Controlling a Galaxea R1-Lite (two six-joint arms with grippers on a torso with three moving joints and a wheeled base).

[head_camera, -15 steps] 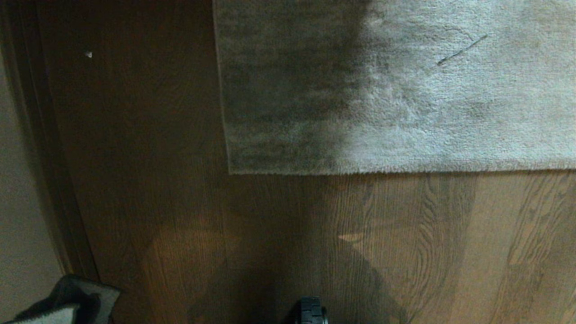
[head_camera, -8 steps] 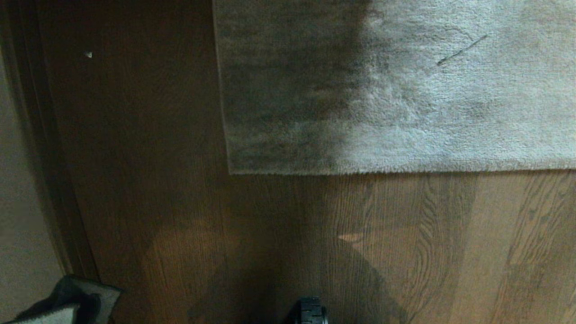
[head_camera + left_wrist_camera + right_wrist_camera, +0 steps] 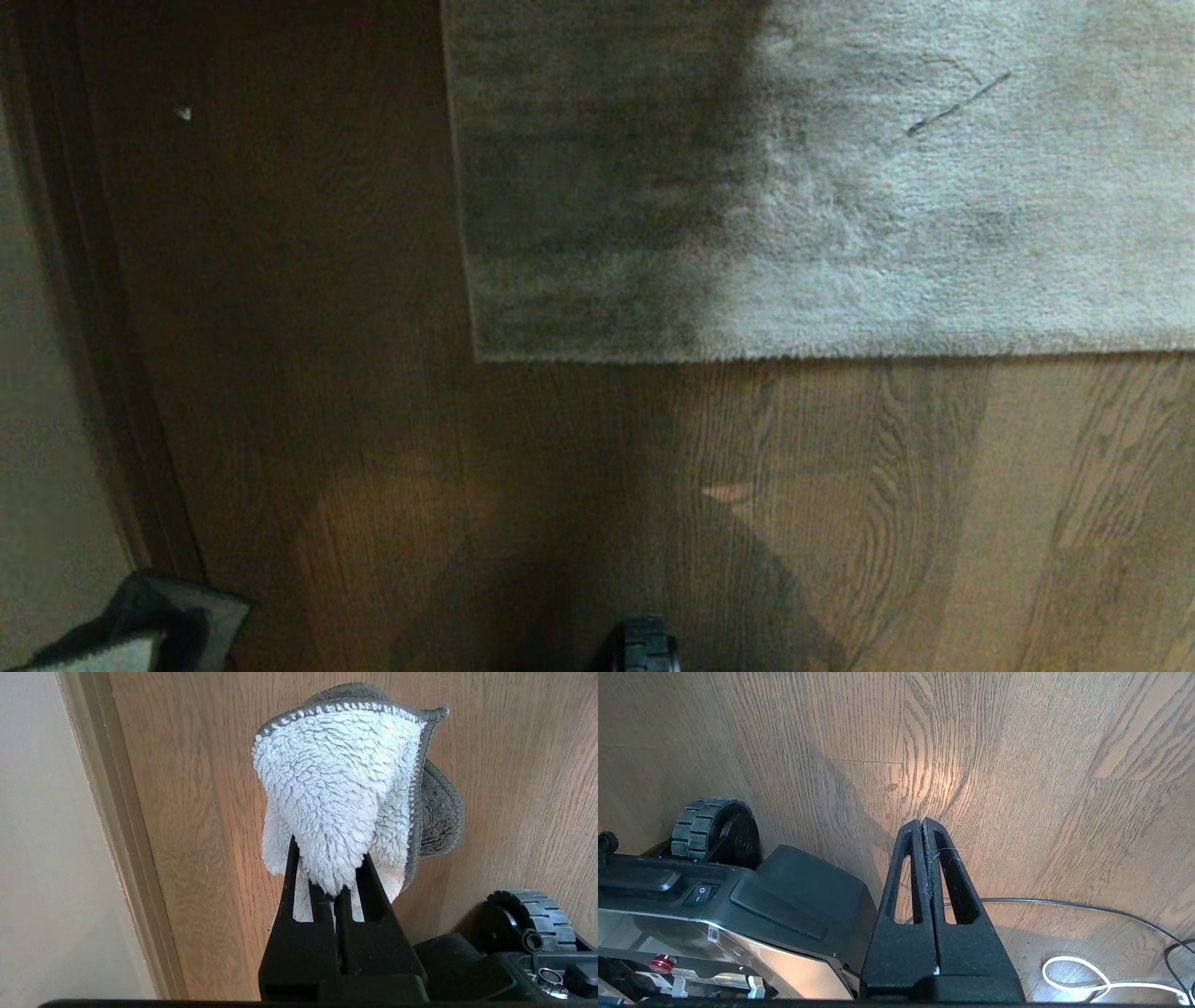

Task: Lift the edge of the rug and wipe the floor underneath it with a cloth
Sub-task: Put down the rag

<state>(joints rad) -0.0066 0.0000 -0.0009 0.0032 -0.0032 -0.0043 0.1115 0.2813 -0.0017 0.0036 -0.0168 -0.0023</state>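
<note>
Left gripper: one, the left gripper [image 3: 335, 877], two black slotted fingers [image 3: 299, 891] pressed together on a gathered fold of the cloth.
Cloth: one cloth [image 3: 341, 788], soft and fluffy, pale grey-white pile with a darker grey-green stitched hem and backing; it fanned out from the fingertips above the floor. In the head view only its corner [image 3: 140, 625] showed, at the lower left.
Right gripper: one, the right gripper [image 3: 923, 823], same black tapered fingers, pressed flat against each other with nothing between them, hanging over bare planks.
Floor: one floor [image 3: 327, 327], smooth matte brown wood-grain planks, in shadow on the robot's left, lighter on its right.
Rug: one rug [image 3: 887, 205], light grey-beige with short shaggy pile, rectangular, lying flat; one corner in view.
Rug edge: the rug edge [image 3: 840, 355] ran straight across ahead of the robot, flat on the floor, well apart from both grippers and from the cloth.
Baseboard: one pale strip of baseboard [image 3: 121, 835] ran beside the cloth, along a light wall.
Base wheels: one black ribbed wheel [image 3: 528, 914] near the left gripper, one more [image 3: 710, 830] near the right.
Cables: one black cable [image 3: 1087, 910] and one white cable [image 3: 1087, 980] lay looped on the floor beside the right gripper.
</note>
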